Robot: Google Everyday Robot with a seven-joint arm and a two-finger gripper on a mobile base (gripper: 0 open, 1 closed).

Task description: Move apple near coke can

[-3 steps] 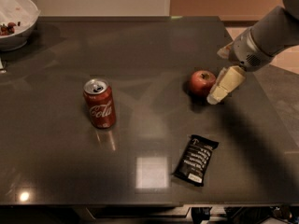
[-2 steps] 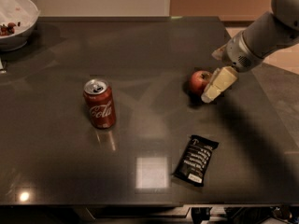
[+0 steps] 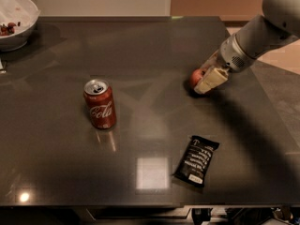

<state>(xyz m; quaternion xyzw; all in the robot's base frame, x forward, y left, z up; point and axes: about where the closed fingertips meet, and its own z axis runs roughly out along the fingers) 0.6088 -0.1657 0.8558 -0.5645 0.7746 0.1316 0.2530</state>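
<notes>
Reaching over the table [image 3: 140, 46], my gripper [image 3: 203, 79] half covers the apple [image 3: 194, 76], which peeks out toward the distant coke can [image 3: 100, 104]; clamped or not, I cannot tell.

The arm [image 3: 269, 22] is reaching in from the upper right, sloping down toward the left. The grey wrist [image 3: 236, 55] is sitting just above and right of the hand [image 3: 205, 80], and the cream-coloured hand is pointing down and left, hanging low.
</notes>
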